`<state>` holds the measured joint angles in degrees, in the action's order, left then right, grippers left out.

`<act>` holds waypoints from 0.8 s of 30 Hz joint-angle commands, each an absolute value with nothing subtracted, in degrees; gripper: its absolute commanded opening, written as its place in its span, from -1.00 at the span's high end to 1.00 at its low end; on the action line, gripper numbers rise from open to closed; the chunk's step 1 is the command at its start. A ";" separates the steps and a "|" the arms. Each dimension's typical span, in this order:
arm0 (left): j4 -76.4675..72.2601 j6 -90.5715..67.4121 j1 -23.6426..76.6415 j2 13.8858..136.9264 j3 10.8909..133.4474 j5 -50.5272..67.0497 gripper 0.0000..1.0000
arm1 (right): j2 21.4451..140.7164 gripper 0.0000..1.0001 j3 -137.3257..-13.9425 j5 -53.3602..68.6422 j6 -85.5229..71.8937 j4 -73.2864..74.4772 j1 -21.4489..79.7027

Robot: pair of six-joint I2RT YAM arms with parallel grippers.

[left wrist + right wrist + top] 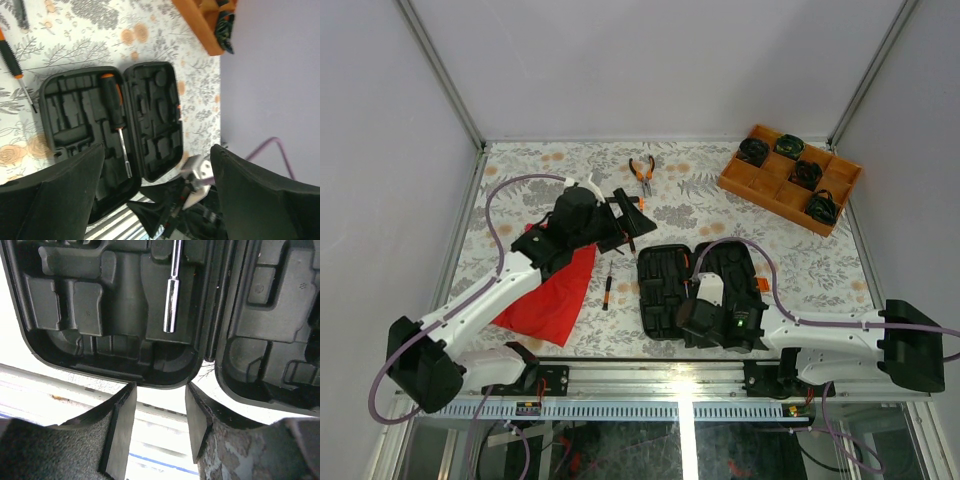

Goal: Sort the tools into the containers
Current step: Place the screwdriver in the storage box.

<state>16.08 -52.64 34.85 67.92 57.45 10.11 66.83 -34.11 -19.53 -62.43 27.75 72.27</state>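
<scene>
In the top view the right arm's wrist covers the near middle of the open tool case point(660, 290), so the slots beneath it cannot be read. The left arm overlaps the upper corner of the red cloth point(555, 300). The left wrist view shows one seated screwdriver point(112, 100) lying in a moulded slot of the case; the right wrist view cuts it off, leaving only its steel shaft visible. The left arm reaches diagonally over the surface point(520, 170); the left gripper point(157, 150) has its jaws released wide, with nothing between them. The right arm is folded back toward the case; the right gripper point(159, 387) sits at the case's near rim, jaws parted by a narrow gap and empty. A loose screwdriver point(607, 290) lies between cloth and case. The pliers point(642, 170) lie near the far edge, well apart from the orange tray point(790, 175).
</scene>
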 commanded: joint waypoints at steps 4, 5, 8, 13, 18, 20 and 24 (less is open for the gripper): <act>14.06 -48.16 38.62 75.18 59.13 6.53 -0.61 | 61.35 0.06 -36.61 -30.89 -60.85 30.47 72.47; 14.06 -47.90 39.24 76.55 59.80 5.90 -0.60 | 60.73 0.06 -37.10 -31.96 -60.52 31.27 72.43; 13.71 -47.44 40.42 80.61 61.15 5.59 -0.57 | 60.12 0.10 -38.62 -34.23 -59.23 33.54 72.00; 12.59 -47.23 41.43 86.01 62.76 6.21 -0.52 | 60.28 0.12 -37.77 -31.88 -55.18 32.85 67.37; 12.57 -46.65 41.73 88.93 63.78 6.92 -0.50 | 58.67 0.05 -33.09 -23.68 -47.10 24.39 58.41; 12.65 -46.46 41.67 89.03 63.41 6.65 -0.49 | 58.56 -0.01 -32.21 -20.95 -44.25 21.86 55.75; 12.46 -46.38 41.66 88.79 62.04 5.86 -0.49 | 61.01 -0.05 -32.31 -17.73 -40.18 20.07 52.80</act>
